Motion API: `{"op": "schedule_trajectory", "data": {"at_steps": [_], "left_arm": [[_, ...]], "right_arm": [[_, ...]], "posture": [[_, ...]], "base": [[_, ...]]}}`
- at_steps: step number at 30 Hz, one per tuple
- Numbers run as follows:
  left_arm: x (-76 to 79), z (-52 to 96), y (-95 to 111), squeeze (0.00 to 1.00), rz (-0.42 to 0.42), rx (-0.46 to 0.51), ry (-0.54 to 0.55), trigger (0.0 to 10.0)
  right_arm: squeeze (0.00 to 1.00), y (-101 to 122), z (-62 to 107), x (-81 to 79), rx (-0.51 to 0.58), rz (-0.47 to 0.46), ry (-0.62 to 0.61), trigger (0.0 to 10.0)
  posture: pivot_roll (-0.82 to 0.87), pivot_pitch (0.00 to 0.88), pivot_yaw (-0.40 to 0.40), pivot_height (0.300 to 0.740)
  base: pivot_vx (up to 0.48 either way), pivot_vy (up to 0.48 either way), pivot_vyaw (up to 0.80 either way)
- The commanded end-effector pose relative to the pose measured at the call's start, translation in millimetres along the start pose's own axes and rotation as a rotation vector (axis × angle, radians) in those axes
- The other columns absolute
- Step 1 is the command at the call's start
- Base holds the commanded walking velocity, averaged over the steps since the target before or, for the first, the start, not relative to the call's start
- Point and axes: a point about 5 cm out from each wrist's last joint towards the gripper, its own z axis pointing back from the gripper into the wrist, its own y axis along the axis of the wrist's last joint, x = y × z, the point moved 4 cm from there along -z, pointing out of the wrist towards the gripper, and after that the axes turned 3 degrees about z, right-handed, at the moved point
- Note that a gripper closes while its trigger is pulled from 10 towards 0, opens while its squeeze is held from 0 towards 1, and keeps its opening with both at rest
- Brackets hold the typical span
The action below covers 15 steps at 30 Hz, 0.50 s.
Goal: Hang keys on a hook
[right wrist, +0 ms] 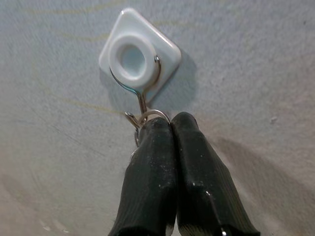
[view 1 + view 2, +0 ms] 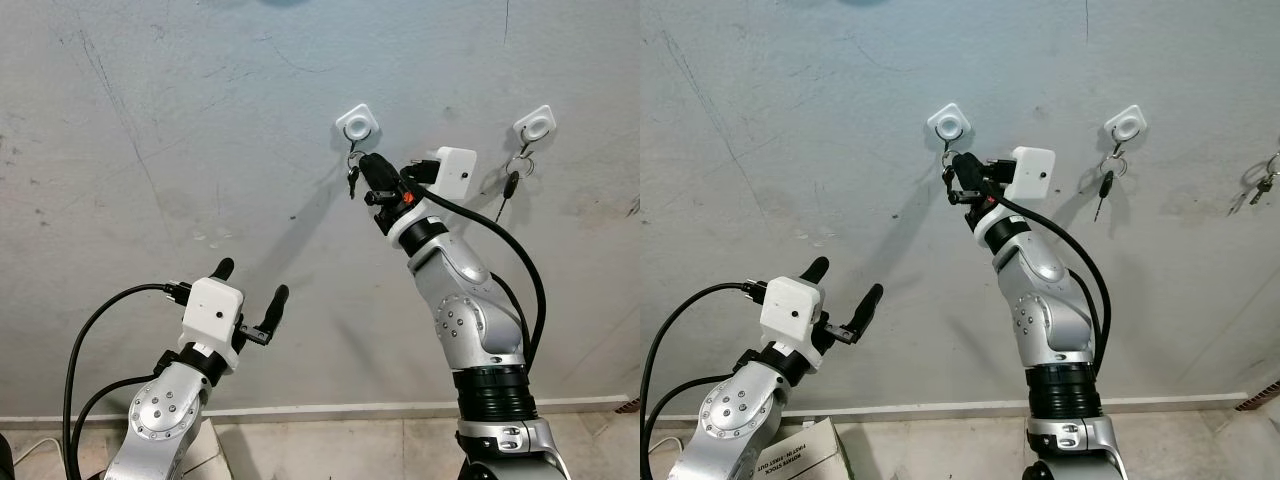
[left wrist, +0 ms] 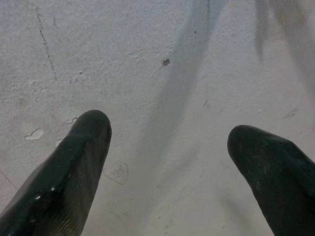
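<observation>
- Cardboard box [image 2: 805,455]: on the floor at the near left, beside the left arm's base; printed lettering on its top
- Left gripper [image 2: 252,285]: raised low on the left, well apart from the hooks; its two black fingers [image 3: 69,172] spread wide with nothing between them, pointing at bare grey wall [image 2: 150,120]
- Right gripper [image 2: 368,172]: lifted high, right of centre, up against the wall just below the white hook [image 1: 139,58]; the two fingers [image 1: 147,172] pressed together side by side, pinched on the key ring [image 1: 147,117]
- Keys [image 2: 352,180]: at the hook, hanging just left of the right gripper's tip; the ring sits at the lower end of the hook's wire, touching it; whether the ring rests fully on the wire cannot be told
- Second white hook [image 2: 535,124]: further right on the wall, with its own key [image 2: 509,188] hanging on a ring below it
- Third set of keys [image 2: 1262,183]: far right on the wall, well apart from the rest
</observation>
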Motion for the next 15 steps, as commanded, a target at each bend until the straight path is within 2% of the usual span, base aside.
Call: {"op": "schedule_trajectory", "data": {"at_steps": [1, 2, 3, 8, 15], "left_arm": [[0.2, 1.3, 3.4, 0.0, -0.01, 0.005, -0.004, 10.0], [0.5, 1.1, 3.4, 0.0, -0.01, 0.005, -0.004, 10.0], [0.7, 1.1, 3.3, 0.0, -0.01, 0.005, -0.004, 10.0], [1.9, 0.3, 3.4, 0.0, -0.009, 0.007, -0.008, 10.0], [2.3, -3.6, 3.6, 0.0, -0.007, 0.013, -0.009, 10.0]], "right_arm": [[0.0, -2.1, -2.1, -3.3, -0.008, 0.011, -0.001, 10.0], [0.0, -6.5, -1.3, -7.3, -0.02, 0.007, 0.006, 10.0], [1.0, -7.4, -0.9, -8.2, -0.022, 0.002, 0.008, 10.0], [1.0, -13.7, 2.2, -11.1, -0.04, 0.004, 0.009, 10.0], [1.0, -20.0, 10.1, -8.0, -0.06, 0.076, 0.019, 10.0]], "posture": [[0.18, 0.0, 0.032, 0.74], [0.18, 0.0, 0.03, 0.74], [0.18, 0.0, 0.03, 0.74], [0.18, 0.0, 0.028, 0.74], [0.17, 0.0, 0.025, 0.74]], "base": [[0.0, 0.0, 0.0], [0.0, 0.0, 0.0], [0.0, 0.0, 0.0], [0.0, 0.0, 0.0], [0.0, 0.0, 0.0]]}}
